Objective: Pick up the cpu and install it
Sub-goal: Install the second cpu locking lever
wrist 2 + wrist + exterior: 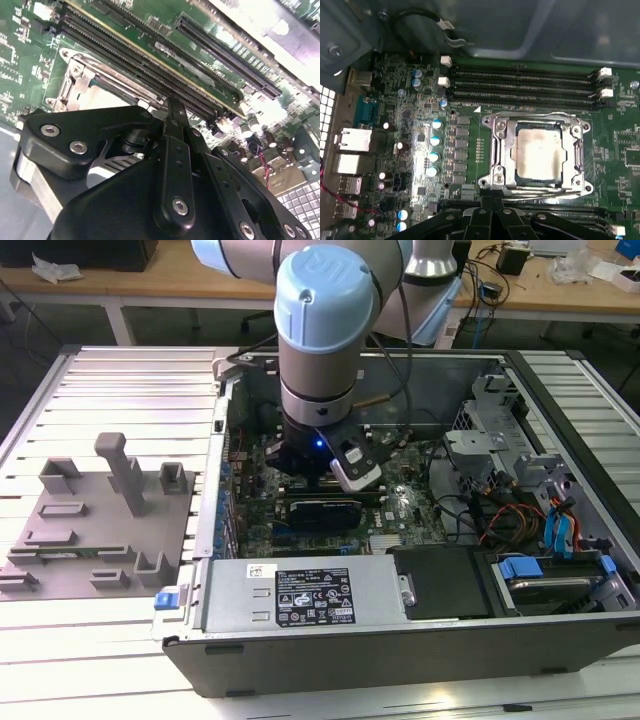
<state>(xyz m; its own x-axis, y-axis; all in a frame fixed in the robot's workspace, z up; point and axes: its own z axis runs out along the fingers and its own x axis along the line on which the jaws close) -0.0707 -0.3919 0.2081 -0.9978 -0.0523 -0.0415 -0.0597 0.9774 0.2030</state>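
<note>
Ext. view, left to right: grey fixture plate [95,530] w/ plastic blocks sits on the slatted table [130,390], outside the open PC case [400,640]. Arm [320,340] reaches down into the case over the motherboard [395,505], roughly mid-board; drive bay and cables lie toward the ext. view's right.

First wrist view: cpu [538,152] lies flat in the socket frame [496,150], silvery top up, square, so no real long axis. Frame looks open around it; retention not clearly closed, hard to say. Memory slots [520,85] run alongside the socket on its far side from the gripper.

Gripper [492,212] linkage shows at the frame edge, just beside the socket, cpu directly ahead of the fingers and apart from them, no contact seen. Judgement: chip already seated, gripper clear of it.

Second wrist view: gripper [172,112] body blocks most of the socket; only a corner of the socket frame shows. Fingers are together. Nothing visibly held.
</note>
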